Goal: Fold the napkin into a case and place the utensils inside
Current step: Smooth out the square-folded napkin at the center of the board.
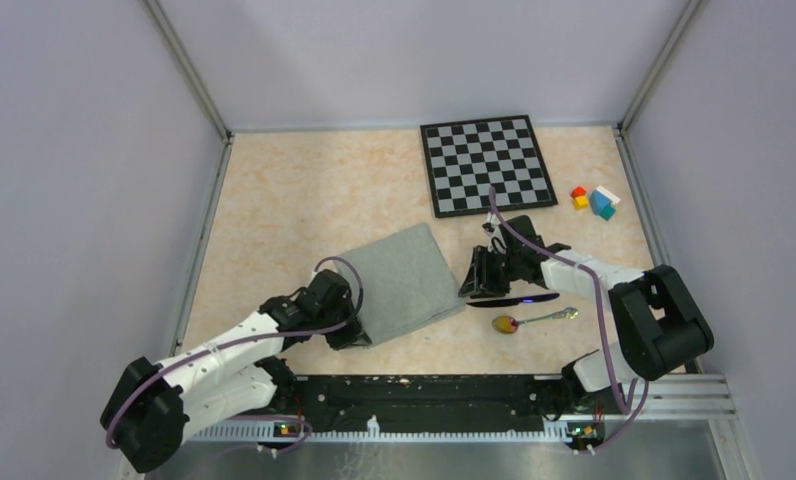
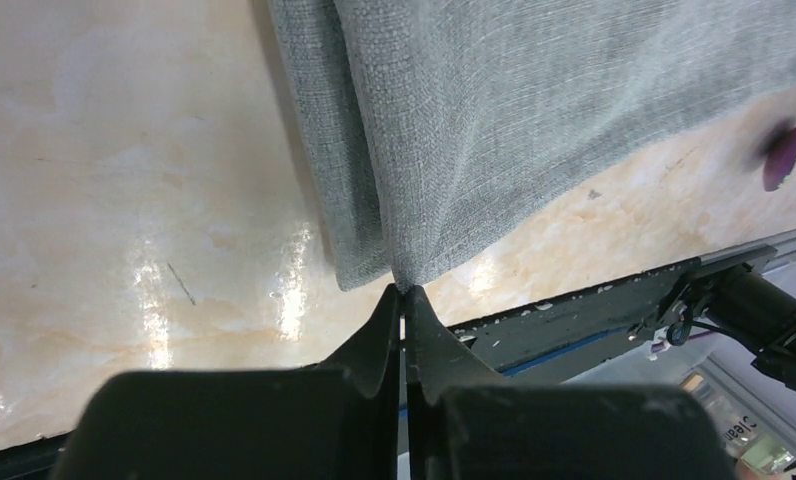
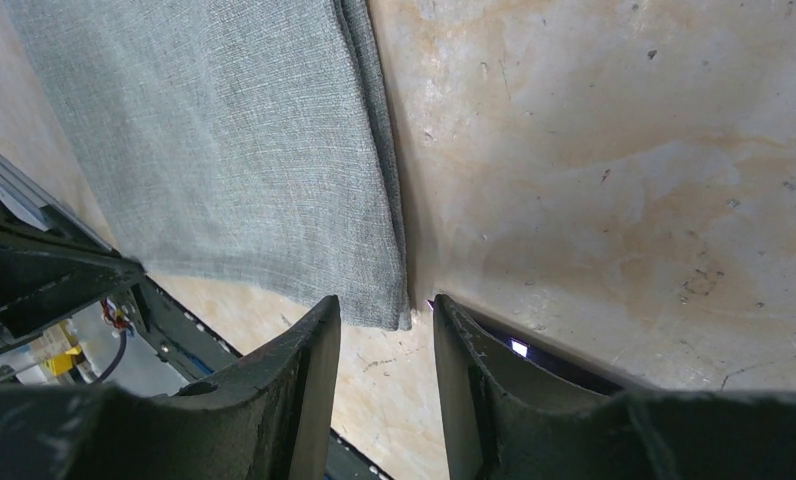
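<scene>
The grey-green napkin (image 1: pixel 399 280) lies folded in two layers on the table, in front of the chessboard. My left gripper (image 1: pixel 351 335) is shut on its near corner; in the left wrist view the cloth (image 2: pixel 494 130) runs into the closed fingertips (image 2: pixel 402 290). My right gripper (image 1: pixel 477 283) is open at the napkin's right corner. In the right wrist view that corner (image 3: pixel 389 310) lies on the table between the spread fingers (image 3: pixel 314 330). The dark knife (image 1: pixel 514 299) and the spoon (image 1: pixel 529 320) lie just right of the napkin. The knife (image 3: pixel 559 367) shows behind my right finger.
The black-and-white chessboard (image 1: pixel 487 165) lies at the back. Small coloured blocks (image 1: pixel 594 200) sit at the right, near the wall. The black base rail (image 1: pixel 424 395) runs along the near edge. Grey walls enclose the table on three sides.
</scene>
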Tool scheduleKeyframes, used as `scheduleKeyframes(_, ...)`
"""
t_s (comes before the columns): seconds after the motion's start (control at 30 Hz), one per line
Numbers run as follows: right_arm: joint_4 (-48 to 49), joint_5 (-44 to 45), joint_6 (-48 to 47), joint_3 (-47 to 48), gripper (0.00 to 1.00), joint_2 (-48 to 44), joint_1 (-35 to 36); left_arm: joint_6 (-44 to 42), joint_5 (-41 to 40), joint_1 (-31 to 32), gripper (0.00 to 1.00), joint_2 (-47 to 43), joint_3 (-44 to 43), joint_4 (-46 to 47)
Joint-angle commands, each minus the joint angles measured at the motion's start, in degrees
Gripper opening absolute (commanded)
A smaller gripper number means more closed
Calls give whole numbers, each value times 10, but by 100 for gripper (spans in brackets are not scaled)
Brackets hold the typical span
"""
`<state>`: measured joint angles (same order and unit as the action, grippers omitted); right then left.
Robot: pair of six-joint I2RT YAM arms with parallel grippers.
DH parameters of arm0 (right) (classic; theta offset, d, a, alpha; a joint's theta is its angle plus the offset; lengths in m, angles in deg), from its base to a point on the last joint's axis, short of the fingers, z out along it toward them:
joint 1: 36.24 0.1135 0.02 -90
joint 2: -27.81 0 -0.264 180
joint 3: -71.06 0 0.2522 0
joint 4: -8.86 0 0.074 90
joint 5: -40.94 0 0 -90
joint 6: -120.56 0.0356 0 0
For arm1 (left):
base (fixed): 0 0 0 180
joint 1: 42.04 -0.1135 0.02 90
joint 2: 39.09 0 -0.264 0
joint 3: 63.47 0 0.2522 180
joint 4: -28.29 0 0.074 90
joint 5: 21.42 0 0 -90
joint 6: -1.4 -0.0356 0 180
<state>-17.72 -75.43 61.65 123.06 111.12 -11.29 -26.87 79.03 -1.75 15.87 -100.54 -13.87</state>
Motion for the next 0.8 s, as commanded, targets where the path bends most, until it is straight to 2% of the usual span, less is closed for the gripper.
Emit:
scheduleKeyframes(0.0, 16, -7, -8, -4, 39, -16, -3, -16, -23, 2, 0, -37, -32, -52)
scheduleKeyframes(0.23, 24, -15, -3, -8, 39, -14, -2, -2, -8, 2, 0, -39, 2, -39)
scheduleKeyframes(0.4, 30, -25, 4, -16, 40, -15, -3, 3, -17, 2, 4, -47, 27, -33)
scheduleKeyframes(0.77, 84, -67, 44, -48, 39, -1, 3, 12, -16, 2, 4, -53, 62, -18)
